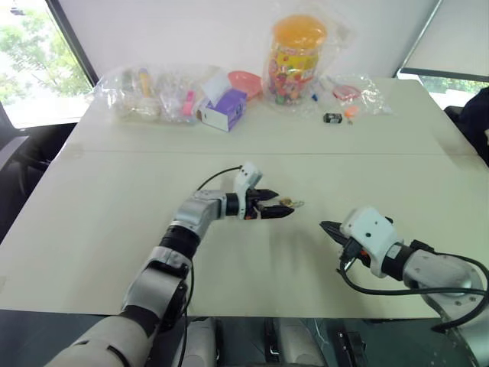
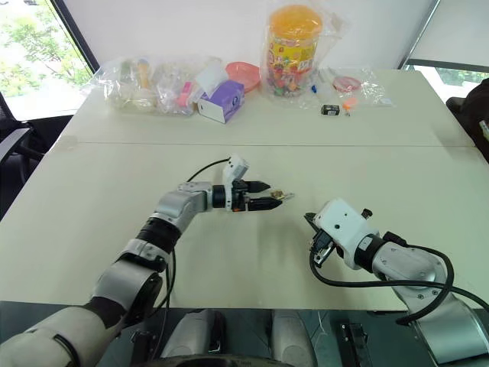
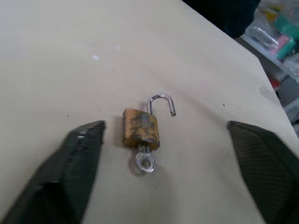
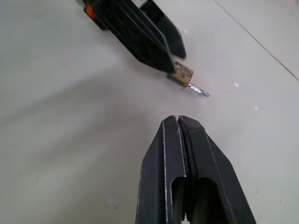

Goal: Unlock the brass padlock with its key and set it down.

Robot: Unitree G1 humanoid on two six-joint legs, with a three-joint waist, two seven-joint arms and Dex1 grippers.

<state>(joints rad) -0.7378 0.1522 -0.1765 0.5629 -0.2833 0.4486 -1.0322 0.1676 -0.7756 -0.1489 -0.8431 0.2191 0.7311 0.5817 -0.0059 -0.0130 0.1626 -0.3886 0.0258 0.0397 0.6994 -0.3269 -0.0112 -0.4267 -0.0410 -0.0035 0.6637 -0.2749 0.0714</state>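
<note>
The brass padlock (image 3: 140, 127) lies flat on the pale surface (image 1: 114, 229), in the middle area in front of the robot. Its silvery loop (image 3: 162, 103) is swung open: one leg sits in the body and the other end is free. A small silvery key (image 3: 145, 161) sticks out from the bottom of the body.

The left gripper (image 1: 284, 206) is just at the padlock, reaching in from the robot's left and pointing toward the right. Its two black fingers (image 3: 70, 172) are spread wide. In the left wrist view the padlock lies between them and touches neither finger; from the right wrist view the fingertips appear very close to it.

The right gripper (image 1: 330, 228) is a little apart, on the robot's right side, and it points toward the padlock. Its fingers (image 4: 187, 172) are pressed together and nothing is between them.

At the far edge of the surface there is a row of clear plastic bags (image 1: 145, 93). There are also a purple and white box (image 1: 224, 108), a pink bowl (image 1: 246, 81), a tall jar with an orange lid (image 1: 296, 60), and a small black object (image 1: 332, 118).
</note>
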